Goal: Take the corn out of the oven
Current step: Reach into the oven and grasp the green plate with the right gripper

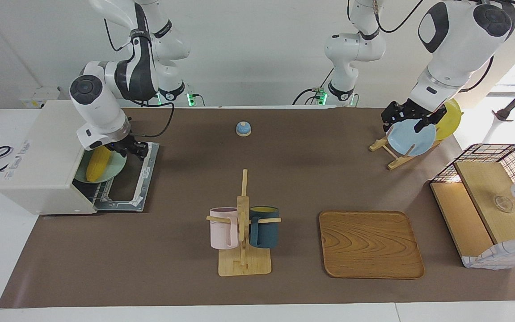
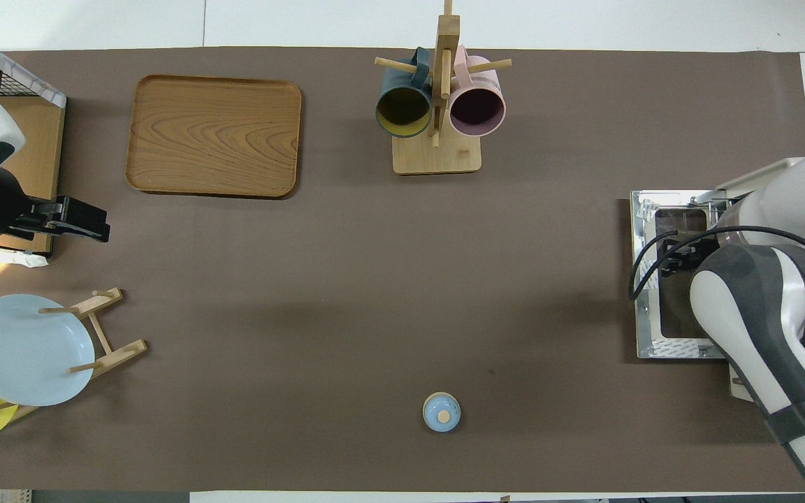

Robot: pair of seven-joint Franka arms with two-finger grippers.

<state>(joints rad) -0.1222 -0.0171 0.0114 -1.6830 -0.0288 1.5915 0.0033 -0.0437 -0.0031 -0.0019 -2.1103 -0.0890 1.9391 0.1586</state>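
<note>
At the left of the facing view, the toaster oven (image 1: 38, 156) stands with its glass door (image 1: 128, 179) dropped flat onto the brown mat, and the corn cob (image 1: 98, 163) lies on a pale green plate (image 1: 113, 169) at the oven's mouth, over the wire rack. Your right gripper (image 1: 128, 148) hangs low at the plate's edge, just beside the thicker upper end of the cob; whether its fingers are parted or pressed together cannot be told from either view, and contact with the corn cannot be confirmed. In the overhead view the right arm covers the oven's mouth at the right edge of the frame, hiding the cob altogether.

The step in hand appears to be the grasp. Straddle the cob across its width, near mid-length, so the tapered body does not pivot or roll off the plate. Lift before drawing outward, and keep clear of the oven roof and the lowered door.

At the upper right of the facing view, the left gripper (image 1: 411, 117) waits above the light blue plate (image 1: 411, 138) in the wooden dish rack (image 1: 391, 154), its fingers apparently spread and holding nothing.
</note>
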